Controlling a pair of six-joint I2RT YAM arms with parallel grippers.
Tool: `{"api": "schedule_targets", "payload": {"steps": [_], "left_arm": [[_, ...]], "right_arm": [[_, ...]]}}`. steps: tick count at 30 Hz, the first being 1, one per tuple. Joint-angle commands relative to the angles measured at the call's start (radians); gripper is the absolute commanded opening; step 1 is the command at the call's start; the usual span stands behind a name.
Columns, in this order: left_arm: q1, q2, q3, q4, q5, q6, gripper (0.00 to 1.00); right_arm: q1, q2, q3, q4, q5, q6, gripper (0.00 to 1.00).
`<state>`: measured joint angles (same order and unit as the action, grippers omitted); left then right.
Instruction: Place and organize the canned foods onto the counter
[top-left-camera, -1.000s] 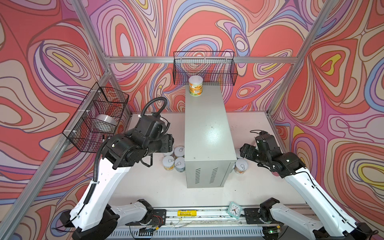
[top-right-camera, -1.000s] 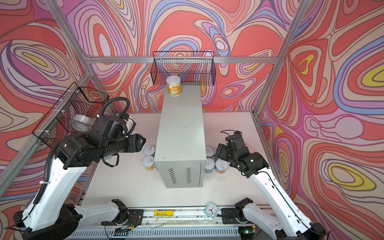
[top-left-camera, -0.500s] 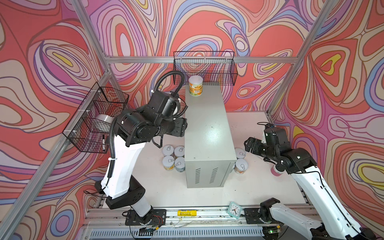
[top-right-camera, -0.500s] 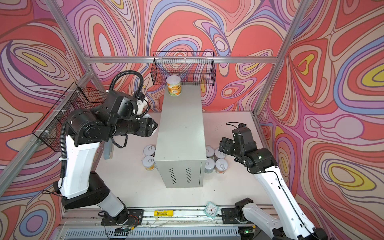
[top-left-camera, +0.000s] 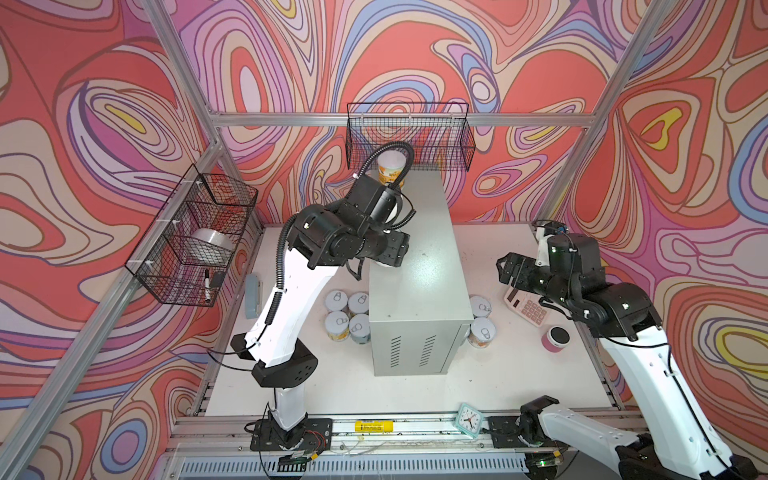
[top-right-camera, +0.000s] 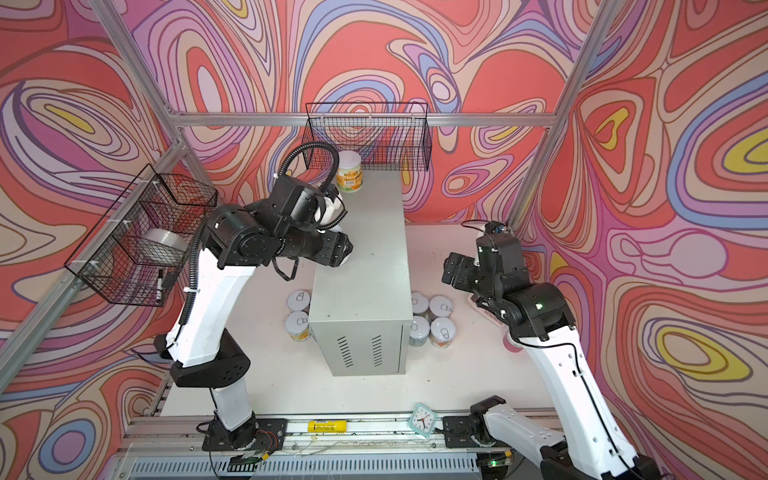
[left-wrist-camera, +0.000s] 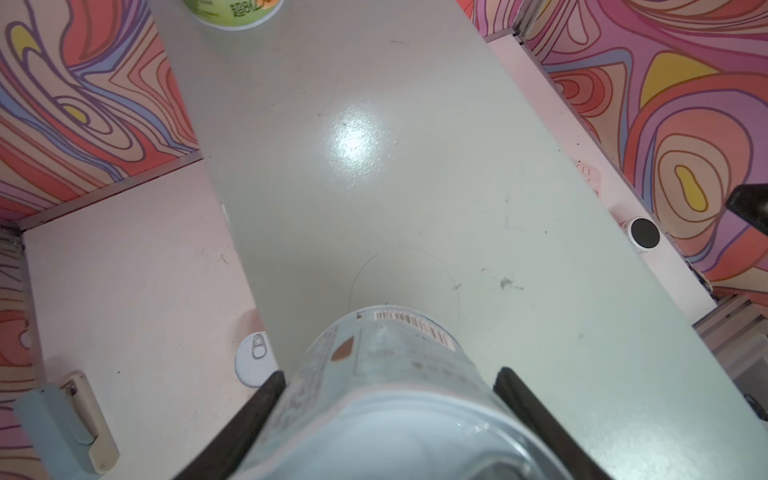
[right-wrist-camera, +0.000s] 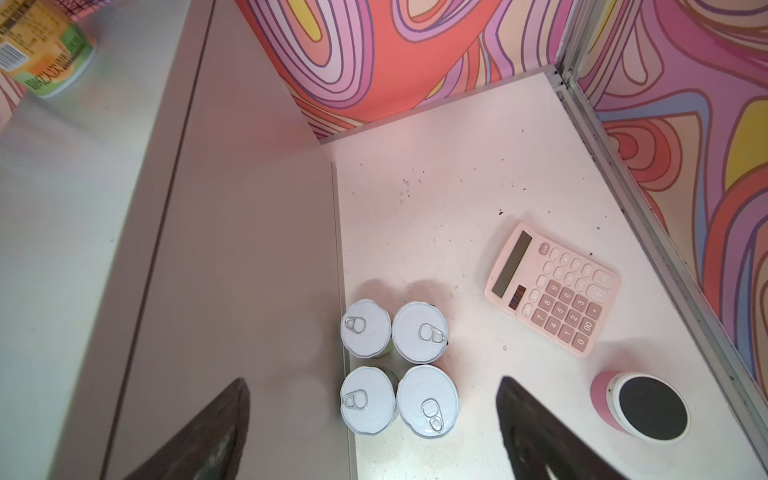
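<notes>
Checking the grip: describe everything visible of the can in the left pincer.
The can is a short cylinder with a pale bluish paper label showing a barcode and a brown patch, and a silvery metal end toward the wrist camera. The left pincer is shut on it, a black finger on each side. It hangs over the glossy grey counter; contact cannot be told.

The left tool (top-left-camera: 395, 252) hangs over the grey surface's (top-left-camera: 424, 291) left edge, a pale can (top-left-camera: 379, 263) peeking beneath. An orange can (top-left-camera: 390, 169) stands at that surface's far end. Four cans (top-left-camera: 337, 326) cluster on the white surface (top-left-camera: 490, 374); the right tool (top-left-camera: 505, 272) hovers spread, well right.
</notes>
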<state>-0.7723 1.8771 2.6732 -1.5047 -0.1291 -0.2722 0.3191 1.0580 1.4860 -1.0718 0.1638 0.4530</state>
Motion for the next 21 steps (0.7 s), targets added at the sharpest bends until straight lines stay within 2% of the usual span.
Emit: {"api": "schedule_targets", "payload": {"steps": [1,9,12,13,14,17,21], "left_arm": [[-0.016,0.029,0.038,0.108,0.046,0.021,0.00],[-0.022,0.080,0.051,0.141,0.053,0.004,0.00],[-0.025,0.086,0.031,0.159,0.052,0.007,0.36],[-0.027,0.085,0.020,0.170,0.053,0.007,0.54],[-0.028,0.087,0.011,0.178,0.057,0.008,0.79],[-0.029,0.099,0.008,0.191,0.054,0.010,1.00],[-0.029,0.098,0.008,0.228,0.050,0.026,1.00]], "right_arm": [[-0.006,0.007,0.018,-0.018,-0.015,-0.014,0.95],[-0.006,0.010,0.029,0.014,-0.083,-0.012,0.95],[-0.005,0.017,0.025,0.032,-0.120,-0.016,0.95],[-0.006,0.017,0.018,0.042,-0.134,-0.013,0.95],[-0.005,0.017,0.014,0.051,-0.144,-0.010,0.95],[-0.004,0.023,0.008,0.073,-0.183,-0.001,0.95],[-0.005,0.035,0.018,0.089,-0.214,0.000,0.95]]}}
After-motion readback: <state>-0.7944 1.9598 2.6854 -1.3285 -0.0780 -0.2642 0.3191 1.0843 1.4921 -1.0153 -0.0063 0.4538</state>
